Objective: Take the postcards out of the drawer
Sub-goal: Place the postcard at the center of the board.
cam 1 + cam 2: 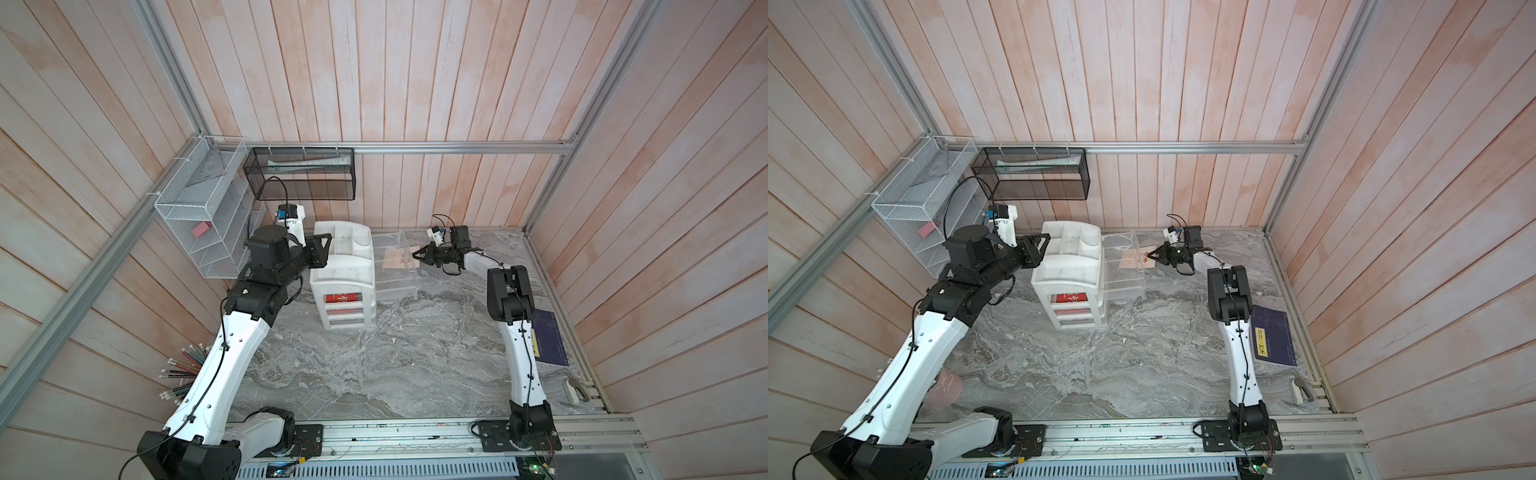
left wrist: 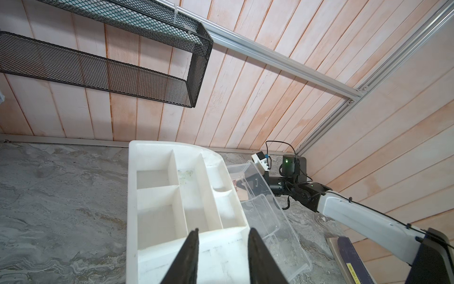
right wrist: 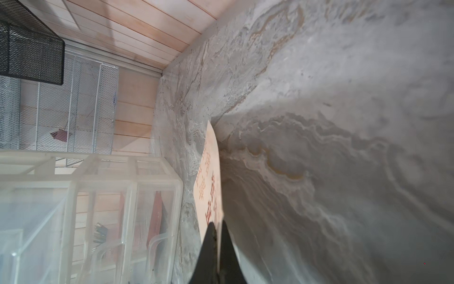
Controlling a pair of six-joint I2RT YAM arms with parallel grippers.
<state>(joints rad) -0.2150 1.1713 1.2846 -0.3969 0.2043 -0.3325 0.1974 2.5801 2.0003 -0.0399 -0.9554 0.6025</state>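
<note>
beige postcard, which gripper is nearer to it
Right. The right gripper is shut on an edge of the beige postcard; the left gripper is beyond the white drawer unit, apart from the card.

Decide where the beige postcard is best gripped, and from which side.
Grip the beige postcard at its edge farthest from the drawer unit, probably coming in from that side. It is thin, so only a pinch across its two faces will hold it, and the unit blocks the opposite side. The right gripper is shut on that edge.
</note>
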